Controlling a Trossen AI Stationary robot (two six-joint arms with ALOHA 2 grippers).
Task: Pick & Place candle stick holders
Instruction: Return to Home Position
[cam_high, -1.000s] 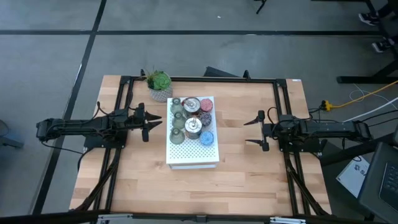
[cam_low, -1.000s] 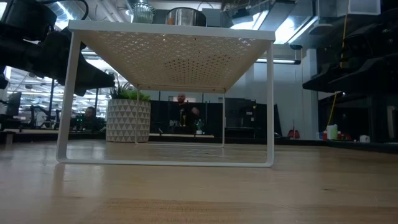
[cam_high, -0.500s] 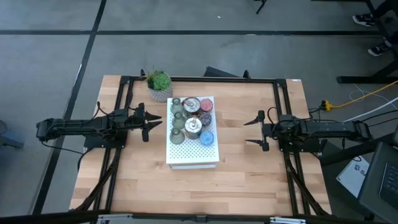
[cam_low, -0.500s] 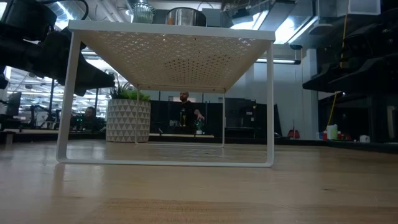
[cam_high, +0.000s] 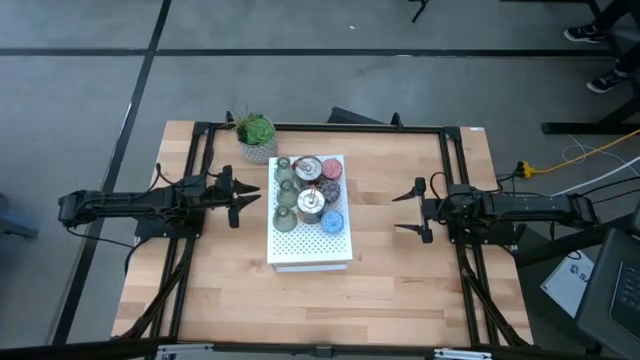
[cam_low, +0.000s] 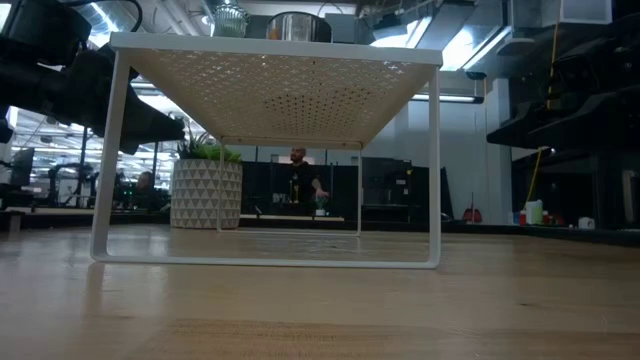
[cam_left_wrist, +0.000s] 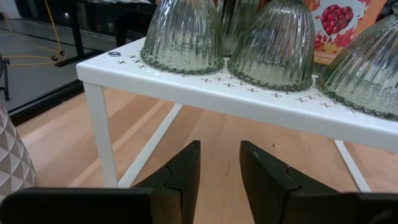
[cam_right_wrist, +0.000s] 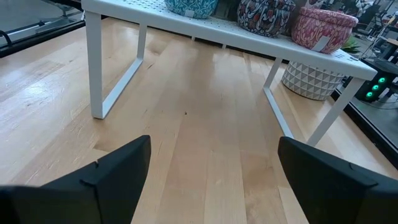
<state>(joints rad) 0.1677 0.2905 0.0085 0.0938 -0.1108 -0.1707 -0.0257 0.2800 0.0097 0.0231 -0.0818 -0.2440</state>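
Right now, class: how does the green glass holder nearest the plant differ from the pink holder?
The green glass holder is see-through and ribbed; the pink holder is opaque and patterned. The glass one is bell-shaped, flaring to its base; the pink one is a squat bowl. The glass one stands on the side of the shelf facing the left gripper, the pink one facing the right gripper. Both stand at the end nearest the plant.

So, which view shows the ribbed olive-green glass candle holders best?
The left wrist view: the ribbed olive-green glass holders stand close on the white perforated shelf. High view: only small tops. Low view: one, cropped. Right wrist view: none.
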